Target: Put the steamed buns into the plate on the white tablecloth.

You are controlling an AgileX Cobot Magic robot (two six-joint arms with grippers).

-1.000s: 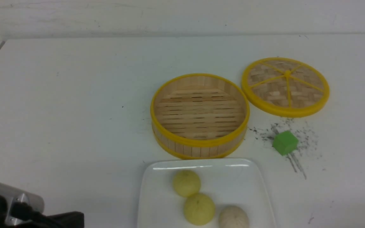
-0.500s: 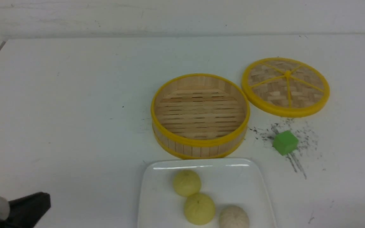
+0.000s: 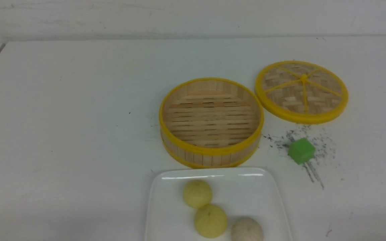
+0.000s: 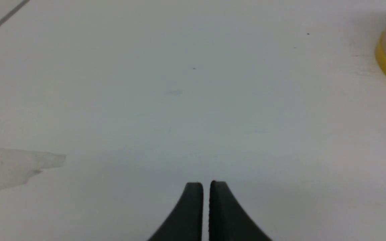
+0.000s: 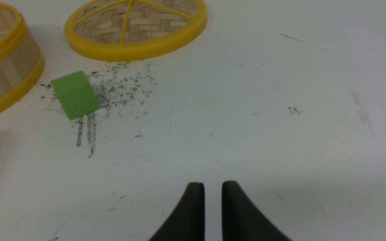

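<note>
all three small round steamed buns (image 3: 210, 220) sit on the glossy white rectangular plate (image 3: 159, 207), while the left gripper (image 4: 206, 187) (nearly shut, empty) and the slightly parted right gripper (image 5: 212, 188) hang well clear of it.

We seem to be at a robot test bench rather than in a real kitchen. The table (image 3: 62, 117) is covered by a plain white tablecloth (image 5: 280, 134), marked with dark scuffs and specks, and backed by a bare pale wall (image 3: 193, 16). On it we see only a few props: a bamboo steamer (image 3: 211, 122) with a bright yellow rim, its woven lid (image 3: 302, 91) lying beside it, a white plate (image 3: 166, 214) with three small buns (image 3: 210, 220), and a green cube (image 3: 301, 151) resting among the scuff marks.
</note>
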